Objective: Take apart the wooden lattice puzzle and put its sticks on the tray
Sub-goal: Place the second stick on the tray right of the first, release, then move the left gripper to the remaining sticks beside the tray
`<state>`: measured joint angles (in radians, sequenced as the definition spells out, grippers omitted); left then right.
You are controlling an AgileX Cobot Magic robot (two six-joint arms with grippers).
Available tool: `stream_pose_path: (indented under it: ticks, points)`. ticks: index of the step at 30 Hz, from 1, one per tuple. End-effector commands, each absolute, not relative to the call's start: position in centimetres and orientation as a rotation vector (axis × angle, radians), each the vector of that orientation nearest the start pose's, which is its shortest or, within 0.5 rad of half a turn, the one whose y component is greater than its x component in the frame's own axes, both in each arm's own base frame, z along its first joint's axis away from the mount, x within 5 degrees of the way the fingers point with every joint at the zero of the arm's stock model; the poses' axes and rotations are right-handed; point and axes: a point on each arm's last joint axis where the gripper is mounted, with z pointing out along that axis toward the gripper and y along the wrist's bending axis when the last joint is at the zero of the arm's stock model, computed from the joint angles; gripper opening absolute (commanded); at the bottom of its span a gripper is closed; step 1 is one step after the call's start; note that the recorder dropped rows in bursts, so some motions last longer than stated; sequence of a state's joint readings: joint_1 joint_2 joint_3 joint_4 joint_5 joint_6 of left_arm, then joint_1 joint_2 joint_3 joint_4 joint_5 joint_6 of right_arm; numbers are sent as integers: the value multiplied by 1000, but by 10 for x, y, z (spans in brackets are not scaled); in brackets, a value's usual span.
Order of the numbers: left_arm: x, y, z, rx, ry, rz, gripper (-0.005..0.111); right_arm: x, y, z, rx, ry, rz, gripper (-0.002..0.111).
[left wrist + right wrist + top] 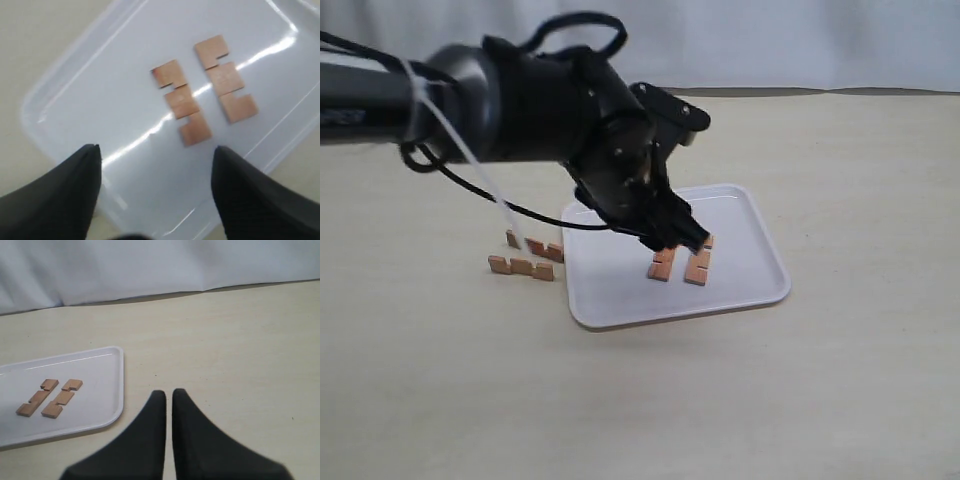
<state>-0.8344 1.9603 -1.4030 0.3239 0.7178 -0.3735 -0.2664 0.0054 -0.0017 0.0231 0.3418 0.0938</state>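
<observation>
- Nothing is left interlocked: there are four separate sticks, two lying flat on the tray [760, 285] and two standing on edge on the desk [820, 400].
- The tray sits mid-desk, well short of the far edge. On it the left tray stick [663, 265] and the right tray stick [698, 262] lie side by side. They are close but not touching, and run roughly toward the far edge.
- The left wrist view shows both notched bars, the left tray stick [181, 102] and the right tray stick [226, 79], flat on the white floor of the tray [100, 100] and well inside its rim. So placed, they are unlikely to slide off.
- The left gripper [685, 240] hangs directly over that pair. Its pincer is spread wide and empty [156, 150], which fits a release just made above the tray.
- The far desk stick [535, 247] and the near desk stick [520, 267] lie just beside the tray, on the side toward the desk's left edge. That keeps them within the left arm's reach.
- The right gripper [168, 394] hovers over bare desk on the tray's other side. Its fingers are drawn together with only a thin slit between them, holding nothing. It seems parked clear so the left arm can work.
- By my judgement the task is about half done. Next comes picking a thin bar standing on edge off the desk, where a pinch may slip.
</observation>
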Motion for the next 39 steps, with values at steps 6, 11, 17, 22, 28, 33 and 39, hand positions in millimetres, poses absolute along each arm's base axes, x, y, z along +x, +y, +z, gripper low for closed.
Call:
stream_pose_path:
  ticks: [6,11,17,22,28,33,39]
  points:
    - [297,-215,233,749,2685,309,61,52,-14,182,334,1796,-106,4]
    - [295,-175,196,708,2742,306,61,52,-14,182,334,1796,-106,4]
    - [282,-169,164,1044,2659,199,61,52,-14,182,334,1796,-106,4]
    - [281,-179,161,1187,2565,64,61,52,-14,182,334,1796,-106,4]
    - [285,-182,155,1245,2553,70,61,52,-14,182,334,1796,-106,4]
    - [293,-190,142,1328,2606,69,61,52,-14,182,334,1796,-106,4]
    - [300,-195,138,1396,2595,76,61,52,-14,182,334,1796,-106,4]
